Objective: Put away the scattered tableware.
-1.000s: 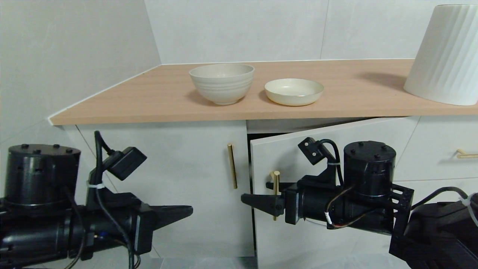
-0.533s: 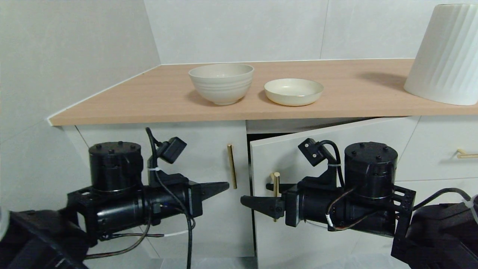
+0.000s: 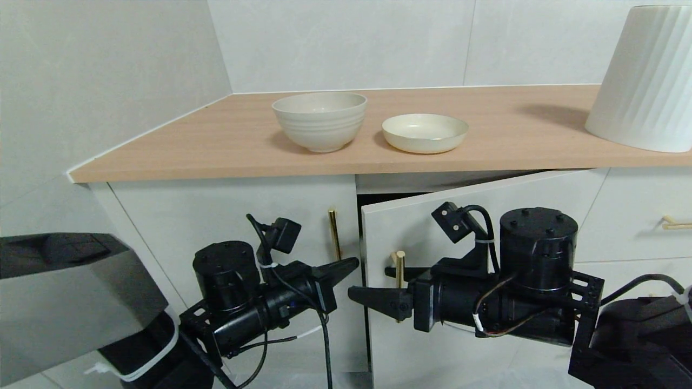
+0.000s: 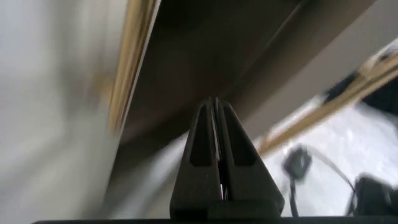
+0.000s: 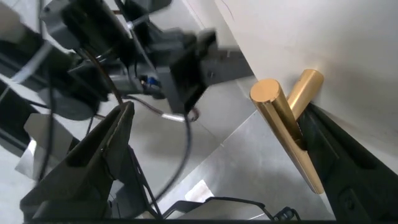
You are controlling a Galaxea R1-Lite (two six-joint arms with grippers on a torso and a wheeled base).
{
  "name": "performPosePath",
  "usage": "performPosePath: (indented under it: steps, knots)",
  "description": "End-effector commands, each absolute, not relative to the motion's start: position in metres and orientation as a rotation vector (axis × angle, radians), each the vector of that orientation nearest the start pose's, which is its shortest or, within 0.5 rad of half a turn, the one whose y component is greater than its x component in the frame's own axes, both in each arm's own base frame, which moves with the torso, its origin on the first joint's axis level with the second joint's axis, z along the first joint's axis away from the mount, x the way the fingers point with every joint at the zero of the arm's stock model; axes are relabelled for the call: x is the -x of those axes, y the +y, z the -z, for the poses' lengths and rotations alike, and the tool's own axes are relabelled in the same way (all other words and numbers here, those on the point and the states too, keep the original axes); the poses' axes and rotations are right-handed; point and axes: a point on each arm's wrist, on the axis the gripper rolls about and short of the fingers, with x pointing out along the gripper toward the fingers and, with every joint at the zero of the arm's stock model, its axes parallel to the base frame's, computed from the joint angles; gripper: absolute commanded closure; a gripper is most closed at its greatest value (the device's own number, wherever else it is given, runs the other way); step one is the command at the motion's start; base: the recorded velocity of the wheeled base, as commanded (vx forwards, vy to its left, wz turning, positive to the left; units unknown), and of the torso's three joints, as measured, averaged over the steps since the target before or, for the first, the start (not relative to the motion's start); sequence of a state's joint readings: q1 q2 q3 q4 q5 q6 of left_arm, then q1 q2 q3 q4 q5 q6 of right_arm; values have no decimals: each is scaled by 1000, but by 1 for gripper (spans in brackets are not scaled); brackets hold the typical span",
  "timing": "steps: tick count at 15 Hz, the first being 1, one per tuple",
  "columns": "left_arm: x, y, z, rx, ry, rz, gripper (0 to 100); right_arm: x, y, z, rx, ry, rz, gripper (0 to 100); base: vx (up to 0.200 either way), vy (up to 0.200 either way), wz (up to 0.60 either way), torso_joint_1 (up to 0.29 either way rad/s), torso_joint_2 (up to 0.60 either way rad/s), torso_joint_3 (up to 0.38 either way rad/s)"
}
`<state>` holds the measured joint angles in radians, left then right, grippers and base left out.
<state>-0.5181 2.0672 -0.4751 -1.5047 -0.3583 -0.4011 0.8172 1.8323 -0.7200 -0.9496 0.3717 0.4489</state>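
A deep ribbed cream bowl (image 3: pixel 319 120) and a shallow cream dish (image 3: pixel 425 132) sit side by side on the wooden countertop (image 3: pixel 216 146). Below them the right cabinet door (image 3: pixel 476 200) stands ajar. My right gripper (image 3: pixel 386 283) is open, its fingers straddling that door's brass handle (image 3: pixel 399 266); the handle (image 5: pixel 286 124) lies against one finger (image 5: pixel 348 155). My left gripper (image 3: pixel 350 263) is shut, its tip at the dark gap between the two doors (image 4: pixel 205 56), just past the left door's brass handle (image 3: pixel 333 235).
A tall white ribbed shade (image 3: pixel 643 81) stands on the counter's right end. A drawer with a brass pull (image 3: pixel 676 222) is to the right of the open door. Tiled walls close off the left and back.
My left arm has swung in from the lower left toward the middle, bringing its shut tip up to the gap between the doors. The right gripper has stayed at the handle.
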Motion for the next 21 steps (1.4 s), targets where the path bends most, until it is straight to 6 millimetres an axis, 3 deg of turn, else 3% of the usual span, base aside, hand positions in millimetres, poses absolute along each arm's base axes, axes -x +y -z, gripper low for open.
performPosePath:
  steps: [1, 5, 11, 14, 18, 20, 21]
  knots:
    - [-272, -170, -70, 367, 260, 863, 100, -214, 241, -148, -353, 443, -1126, 0, 0, 0, 0, 0, 0, 0]
    - [-274, -181, -61, 362, 264, 888, 100, -214, 240, -147, -349, 445, -1123, 0, 0, 0, 0, 0, 0, 0]
    - [-269, -194, -67, 362, 247, 935, 100, -206, 228, -140, -303, 451, -1108, 0, 0, 0, 0, 0, 0, 0]
    - [-278, -201, -81, 369, 178, 962, 100, -201, 215, -134, -280, 459, -1042, 0, 0, 0, 0, 0, 0, 0]
    - [-280, -204, -106, 356, 218, 959, 100, -197, 204, -135, -276, 449, -956, 0, 0, 0, 0, 0, 0, 0]
    - [-283, -206, -113, 355, 214, 960, 100, -190, 197, -134, -273, 459, -952, 0, 0, 0, 0, 0, 0, 0]
    - [-285, -208, -115, 351, 207, 961, 100, -177, 186, -132, -262, 484, -948, 0, 0, 0, 0, 0, 0, 0]
